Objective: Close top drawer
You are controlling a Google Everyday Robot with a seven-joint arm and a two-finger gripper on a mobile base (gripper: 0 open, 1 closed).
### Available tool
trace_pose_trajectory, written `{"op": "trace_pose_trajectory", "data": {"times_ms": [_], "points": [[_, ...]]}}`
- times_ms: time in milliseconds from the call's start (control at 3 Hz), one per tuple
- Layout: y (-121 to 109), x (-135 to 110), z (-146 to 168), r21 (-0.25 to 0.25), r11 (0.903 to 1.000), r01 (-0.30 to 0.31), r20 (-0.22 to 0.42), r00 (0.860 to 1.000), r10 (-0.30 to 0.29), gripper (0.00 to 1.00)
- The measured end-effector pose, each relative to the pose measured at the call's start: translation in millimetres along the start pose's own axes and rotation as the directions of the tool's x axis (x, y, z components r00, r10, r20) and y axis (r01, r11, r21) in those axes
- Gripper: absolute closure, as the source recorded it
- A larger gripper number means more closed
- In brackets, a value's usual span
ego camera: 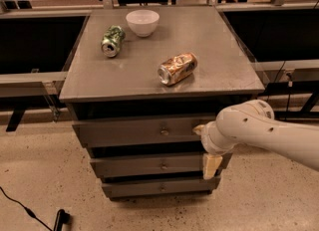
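The top drawer is a wide grey front with a small round knob, the uppermost of three in the cabinet. Its front stands a little forward of the cabinet top's edge, with a dark gap above it. My gripper, on the end of the white arm, is at the right end of the top drawer's front. It is right of the knob and reaches down over the middle drawer. It hides the right ends of both drawer fronts.
On the cabinet top lie a green can on its side, a crushed orange can and a white bowl. The bottom drawer is below. Dark tables and rails stand on both sides. A black cable lies on the floor at left.
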State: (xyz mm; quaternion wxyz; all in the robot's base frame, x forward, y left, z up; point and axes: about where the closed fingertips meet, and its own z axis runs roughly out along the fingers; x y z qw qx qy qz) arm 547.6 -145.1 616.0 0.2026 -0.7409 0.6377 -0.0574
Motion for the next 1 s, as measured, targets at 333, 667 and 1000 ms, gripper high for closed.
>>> {"op": "trace_pose_trajectory", "data": {"times_ms": [333,667,1000], "points": [[3,-2,-1,0.000,1.0000,0.000,0.000,1.000,0.000,0.00],[3,-8,-15,0.014,0.9999,0.003,0.006,1.000,-0.003,0.00],[3,-8,-15,0.014,0.9999,0.003,0.006,1.000,-0.003,0.00]]}}
